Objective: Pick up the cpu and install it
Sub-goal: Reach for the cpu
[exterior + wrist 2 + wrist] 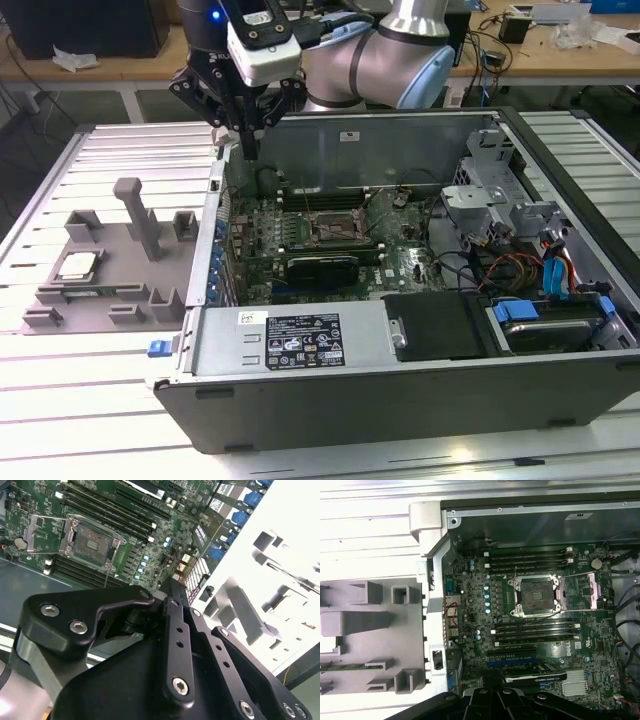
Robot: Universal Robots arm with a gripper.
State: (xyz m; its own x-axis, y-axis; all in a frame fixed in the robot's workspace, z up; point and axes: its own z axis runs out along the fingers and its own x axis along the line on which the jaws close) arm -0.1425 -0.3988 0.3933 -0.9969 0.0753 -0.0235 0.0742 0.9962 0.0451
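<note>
Steel computer case (pixel 300 345) lies open at the centre of the exterior view. Grey holder tray (pixel 130 285) sits at the exterior view's left. My pincer (pixel 247 148), tips together and empty, hangs above the case's left wall, upper left. Socket (pixel 335 232) is bare. The cpu (pixel 77 265) rests in the tray, so pickup and install are both undone.

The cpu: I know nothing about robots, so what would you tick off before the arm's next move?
1. cpu lies flat in the grey tray: ok.
2. gripper above the cpu: not ok, it hangs at the edge of the computer case.
3. socket empty: ok.
4. cover plate of the socket swung open: ok.
5. cpu turned to match the socket: cannot tell.
</note>
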